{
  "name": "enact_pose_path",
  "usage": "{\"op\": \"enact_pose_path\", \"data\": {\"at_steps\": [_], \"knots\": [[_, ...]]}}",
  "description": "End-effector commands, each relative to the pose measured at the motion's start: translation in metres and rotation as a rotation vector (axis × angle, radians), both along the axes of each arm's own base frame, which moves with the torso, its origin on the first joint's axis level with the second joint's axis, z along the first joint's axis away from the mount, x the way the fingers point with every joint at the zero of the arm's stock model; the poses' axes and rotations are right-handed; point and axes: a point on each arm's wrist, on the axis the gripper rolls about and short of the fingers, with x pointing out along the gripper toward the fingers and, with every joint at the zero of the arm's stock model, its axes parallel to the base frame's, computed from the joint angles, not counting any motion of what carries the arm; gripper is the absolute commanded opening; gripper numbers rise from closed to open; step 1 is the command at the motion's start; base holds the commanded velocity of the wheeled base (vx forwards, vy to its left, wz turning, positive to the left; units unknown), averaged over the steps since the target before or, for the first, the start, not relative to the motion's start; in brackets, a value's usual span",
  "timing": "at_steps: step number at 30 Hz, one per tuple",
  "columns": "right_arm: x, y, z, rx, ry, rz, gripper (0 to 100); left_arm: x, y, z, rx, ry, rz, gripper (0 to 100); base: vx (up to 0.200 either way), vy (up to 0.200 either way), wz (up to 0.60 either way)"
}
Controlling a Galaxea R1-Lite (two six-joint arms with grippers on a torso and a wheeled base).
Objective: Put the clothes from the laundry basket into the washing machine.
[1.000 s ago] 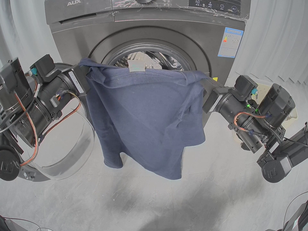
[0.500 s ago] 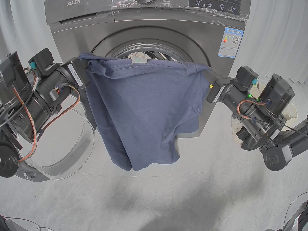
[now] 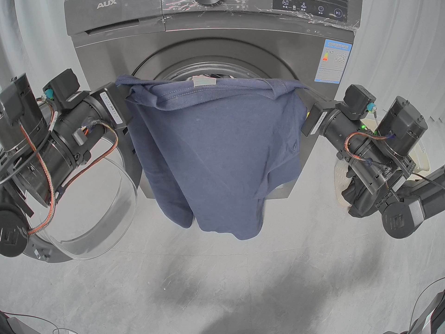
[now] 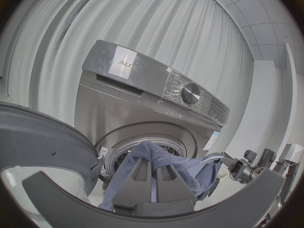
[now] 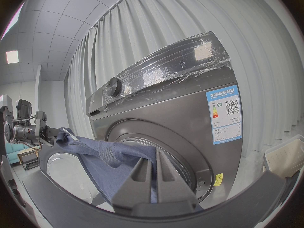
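One navy shirt point(image 3: 218, 154), two pincers, one washing machine point(image 3: 213, 38), one laundry basket point(image 5: 285, 157). The left pincer point(image 4: 152, 171) and right pincer point(image 5: 154, 168) each pinch a top corner of the shirt. It hangs spread between and below them, before the open drum mouth. The open door point(image 3: 79, 237) stands beside the left pincer and the basket near the right, on grey floor point(image 3: 232, 284). Pale curtains point(image 3: 398, 47) hang behind.

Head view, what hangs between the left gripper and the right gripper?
A navy blue fabric T-shirt, held at its top corners by the left gripper and right gripper, hangs before the grey washing machine; the head view shows it.
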Motion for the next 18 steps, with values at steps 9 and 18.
{"op": "enact_pose_path", "data": {"at_steps": [9, 18], "knots": [[-0.025, 0.008, -0.062, -0.116, 0.202, 0.064, 100, 0.003, -0.025, -0.004, -0.002, -0.002, -0.08, 0, 0.0, 0.0, 0.0], [-0.023, 0.01, -0.125, -0.241, 0.393, 0.071, 100, 0.007, -0.057, 0.007, -0.014, -0.037, -0.171, 0, 0.0, 0.0, 0.0]]}}
